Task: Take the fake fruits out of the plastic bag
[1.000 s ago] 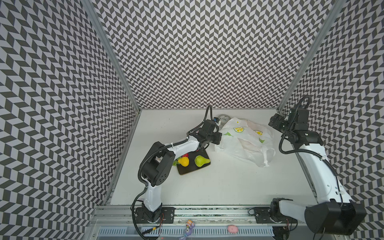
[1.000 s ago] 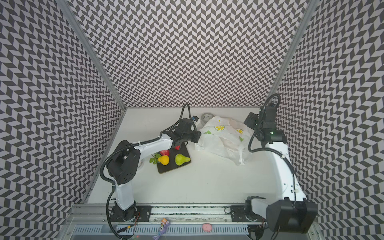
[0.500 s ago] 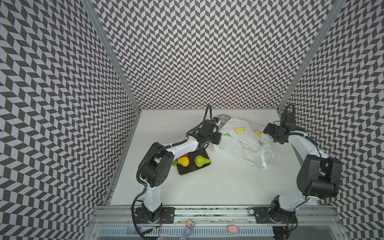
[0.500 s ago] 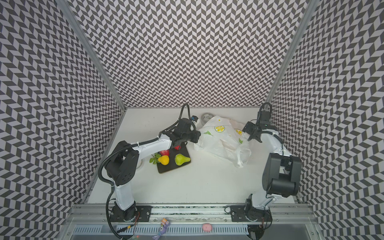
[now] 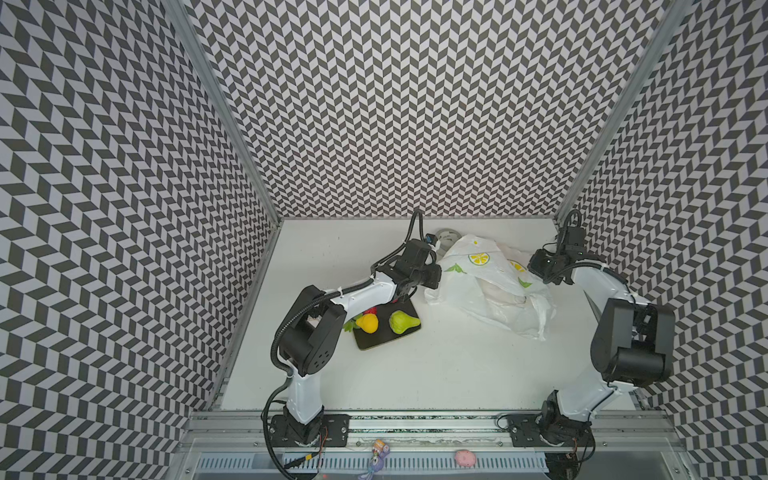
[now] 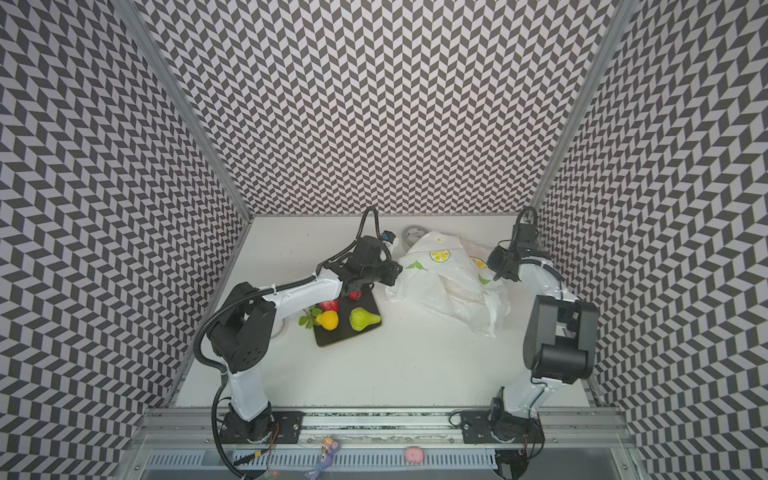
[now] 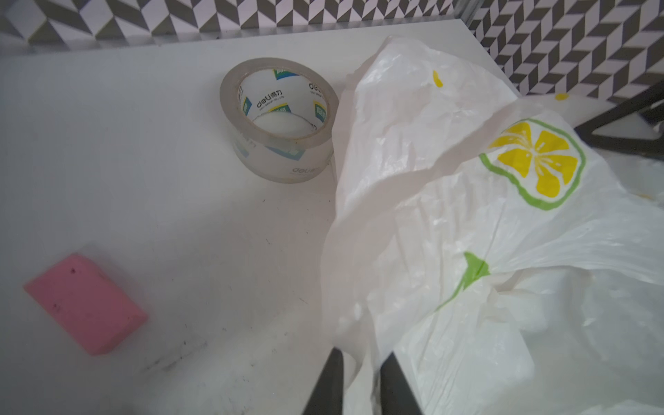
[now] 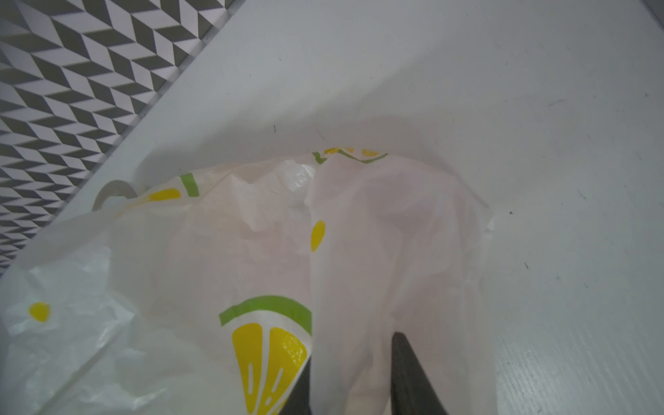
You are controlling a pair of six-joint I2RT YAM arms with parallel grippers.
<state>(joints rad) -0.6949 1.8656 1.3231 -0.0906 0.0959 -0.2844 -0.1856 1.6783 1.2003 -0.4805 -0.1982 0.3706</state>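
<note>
The plastic bag (image 5: 490,286) lies right of centre, toward the back of the tabletop (image 5: 436,374). My left fingers (image 7: 328,381) straddle its left edge, my right fingers (image 8: 409,373) its right fold; grasping or released, I cannot tell.

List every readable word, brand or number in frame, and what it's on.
"deli 得力": printed inside the core of the tape roll, seen in the left wrist view and repeated around the core.
"deli": faint, on the tape roll's outer wall.
Small print under the core logos: too small to read.
Plastic bag: lemon-slice and leaf prints only, no words.
Both top views: nothing legible.
</note>
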